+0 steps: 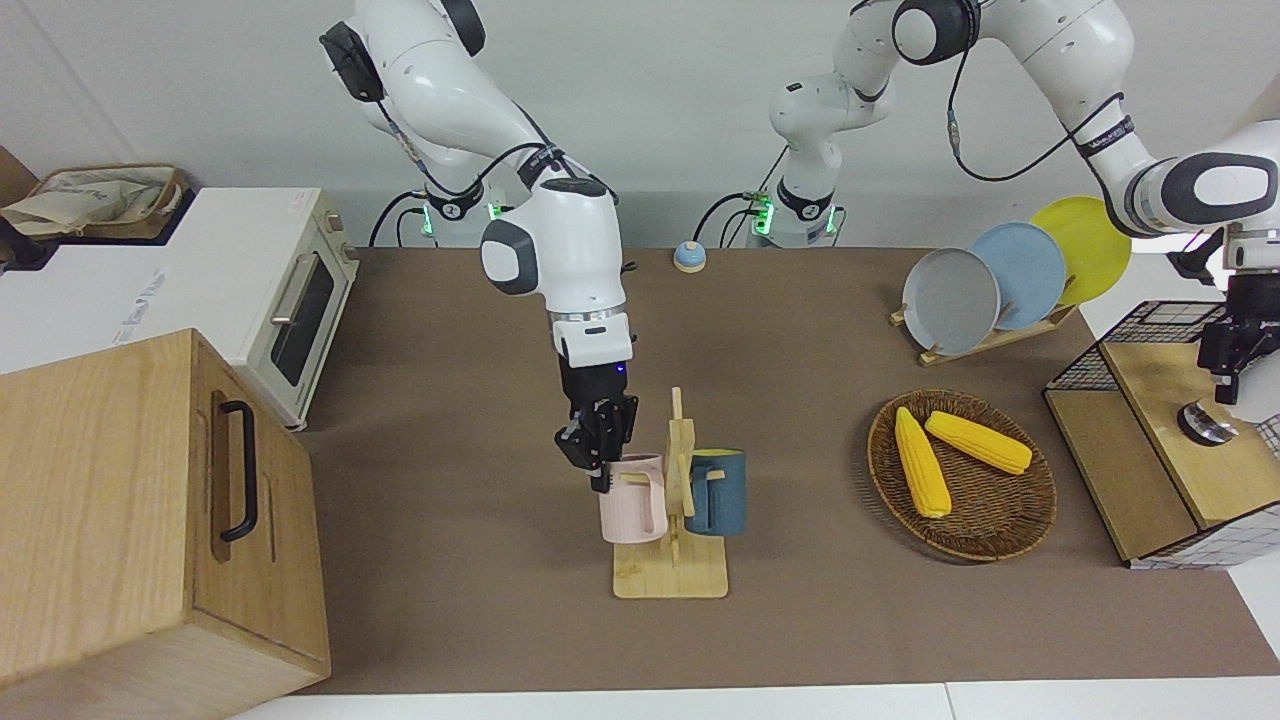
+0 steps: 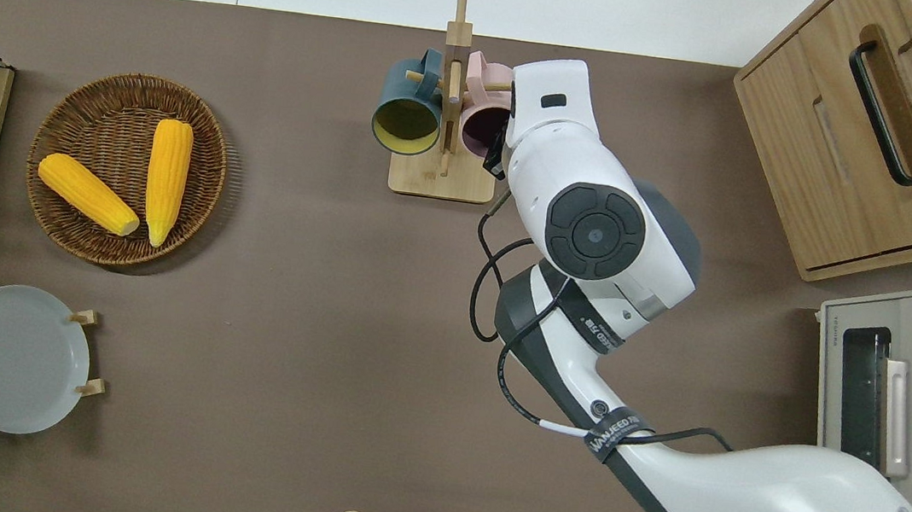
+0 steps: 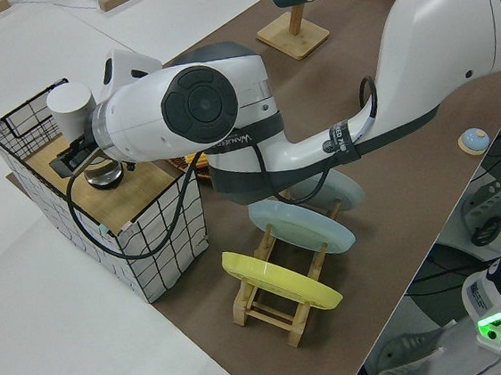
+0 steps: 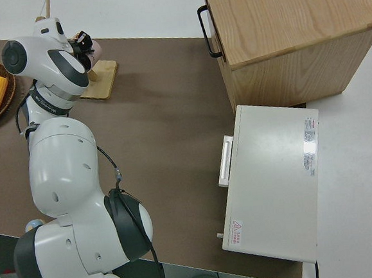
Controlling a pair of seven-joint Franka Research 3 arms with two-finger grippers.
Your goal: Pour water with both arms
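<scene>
On a wooden rack (image 1: 670, 578) at mid-table hang a pink mug (image 1: 632, 500) and a dark blue mug (image 1: 720, 495). My right gripper (image 1: 600, 460) is down at the pink mug's rim, on the side toward the right arm's end of the table. In the overhead view the arm's wrist hides it, and only part of the pink mug (image 2: 484, 126) shows. My left gripper (image 1: 1228, 375) hangs over the wooden top of a wire basket (image 1: 1150, 330). Just below it stands a small silver-topped glass vessel (image 3: 104, 173), with a white cup (image 3: 72, 106) beside it.
A wicker basket (image 1: 1030, 520) with two corn cobs and a rack of plates (image 1: 950, 300) sit toward the left arm's end. A toaster oven (image 1: 290, 300) and a wooden cabinet (image 1: 130, 520) stand at the right arm's end. A small blue knob (image 1: 689, 256) lies near the arm bases.
</scene>
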